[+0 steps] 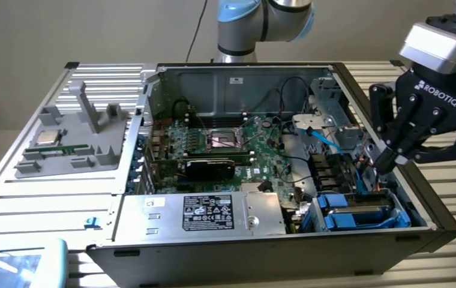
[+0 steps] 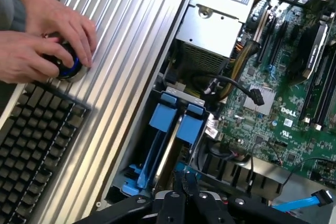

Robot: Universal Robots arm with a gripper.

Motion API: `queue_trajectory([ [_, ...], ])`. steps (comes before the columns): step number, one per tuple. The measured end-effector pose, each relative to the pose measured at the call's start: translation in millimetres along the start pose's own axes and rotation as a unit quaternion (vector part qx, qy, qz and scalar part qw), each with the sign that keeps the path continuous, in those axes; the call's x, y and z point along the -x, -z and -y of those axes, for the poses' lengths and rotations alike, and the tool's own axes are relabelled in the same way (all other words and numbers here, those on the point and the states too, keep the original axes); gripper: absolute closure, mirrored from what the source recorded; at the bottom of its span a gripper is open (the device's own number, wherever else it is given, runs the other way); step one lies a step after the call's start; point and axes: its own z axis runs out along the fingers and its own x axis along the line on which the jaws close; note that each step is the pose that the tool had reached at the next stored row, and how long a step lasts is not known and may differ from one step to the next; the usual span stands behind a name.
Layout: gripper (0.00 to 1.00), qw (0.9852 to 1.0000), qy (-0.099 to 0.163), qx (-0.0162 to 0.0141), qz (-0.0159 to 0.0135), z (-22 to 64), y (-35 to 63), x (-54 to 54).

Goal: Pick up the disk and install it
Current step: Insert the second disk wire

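The disk (image 1: 359, 211) sits in its bright blue carrier in the drive bay, at the near corner of the open computer case on the exterior view's right. In the wrist view the disk (image 2: 169, 153) shows as a silver edge between two blue carrier tabs (image 2: 177, 120). My gripper (image 1: 389, 162) hangs just above and behind that bay, over the case's wall, shut with nothing held. Its black fingertips (image 2: 177, 195) meet behind the blue carrier.
A silver power supply (image 1: 212, 213) with a black label lies beside the bay. The green motherboard (image 1: 228, 141) and loose cables, one a blue cable (image 1: 324, 141), fill the case. A grey tray (image 1: 68, 150) holds a CPU chip. A person's hands (image 2: 47, 40) rest by a keyboard (image 2: 31, 145).
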Motion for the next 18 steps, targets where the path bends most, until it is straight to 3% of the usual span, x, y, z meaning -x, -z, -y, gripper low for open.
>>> queue_trajectory([
  [8, 0.89, 0.9979, 0.064, -0.0046, -0.0082, 0.6, -1.6, 0.9],
  [18, 0.89, 0.9938, 0.110, -0.0104, -0.0086, 2.0, -3.1, 4.0],
])
